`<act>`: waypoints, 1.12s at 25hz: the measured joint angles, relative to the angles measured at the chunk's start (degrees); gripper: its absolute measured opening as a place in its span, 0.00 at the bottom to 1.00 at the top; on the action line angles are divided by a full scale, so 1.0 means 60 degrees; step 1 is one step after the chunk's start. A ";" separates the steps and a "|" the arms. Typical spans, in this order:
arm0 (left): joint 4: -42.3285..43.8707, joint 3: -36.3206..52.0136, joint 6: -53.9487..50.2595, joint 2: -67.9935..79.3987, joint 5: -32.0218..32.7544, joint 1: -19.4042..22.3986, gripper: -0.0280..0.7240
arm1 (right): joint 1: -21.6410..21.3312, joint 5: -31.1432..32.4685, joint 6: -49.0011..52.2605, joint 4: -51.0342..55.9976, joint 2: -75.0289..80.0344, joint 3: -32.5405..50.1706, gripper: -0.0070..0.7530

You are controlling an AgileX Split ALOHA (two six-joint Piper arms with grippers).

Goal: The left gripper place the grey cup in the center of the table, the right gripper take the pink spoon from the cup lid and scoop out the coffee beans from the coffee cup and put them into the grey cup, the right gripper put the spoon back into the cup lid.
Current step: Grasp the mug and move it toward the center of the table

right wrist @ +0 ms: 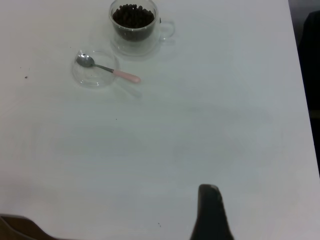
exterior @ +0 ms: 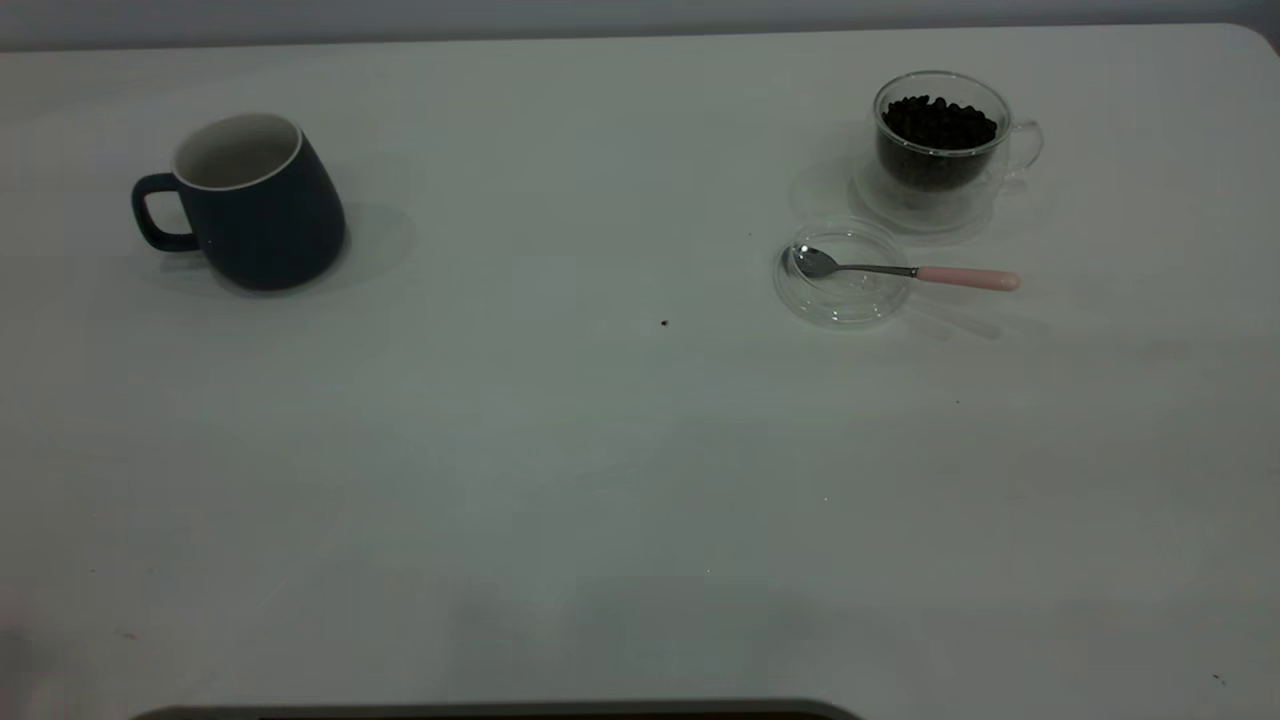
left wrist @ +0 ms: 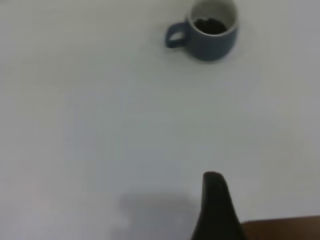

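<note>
Two cups: on white table (exterior: 600, 480), well apart.
Surface: pale wall strip behind the far edge; one dark speck (exterior: 664, 323) near centre.
Grey cup (exterior: 250, 200): upright at exterior left, handle pointing left; wrist view shows dark beans (left wrist: 210, 25) inside.
Pink spoon (exterior: 905, 270): long axis left-right, bowl in cup lid (exterior: 842, 275), pink handle overhanging right.
Coffee cup (exterior: 940, 145): glass, behind the lid, filled with beans.
Left gripper (left wrist: 215, 210): one dark finger visible; spread cannot be told.
Right gripper (right wrist: 210, 212): same, cannot tell.

Matt grey cup (exterior: 255, 205), clear glass coffee cup (exterior: 940, 145) and cup lid (exterior: 842, 290), shiny metal pink-handled spoon (exterior: 905, 270).
</note>
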 joint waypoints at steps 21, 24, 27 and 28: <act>0.2042 -0.6113 0.4680 1.1892 -0.1092 0.0000 0.79 | 0.0000 0.0000 0.0000 0.0000 0.0000 0.0000 0.77; 0.2042 -0.6662 0.5523 1.2863 -0.1272 0.0000 0.79 | 0.0000 0.0000 0.0000 0.0000 0.0000 0.0000 0.77; 0.2042 -0.6890 0.6482 1.3570 -0.1414 0.0000 0.79 | 0.0000 0.0000 0.0000 0.0000 0.0000 0.0000 0.77; 0.2042 -0.6890 0.6825 1.3724 -0.1523 0.0000 0.79 | 0.0000 0.0000 0.0000 0.0000 0.0000 0.0000 0.77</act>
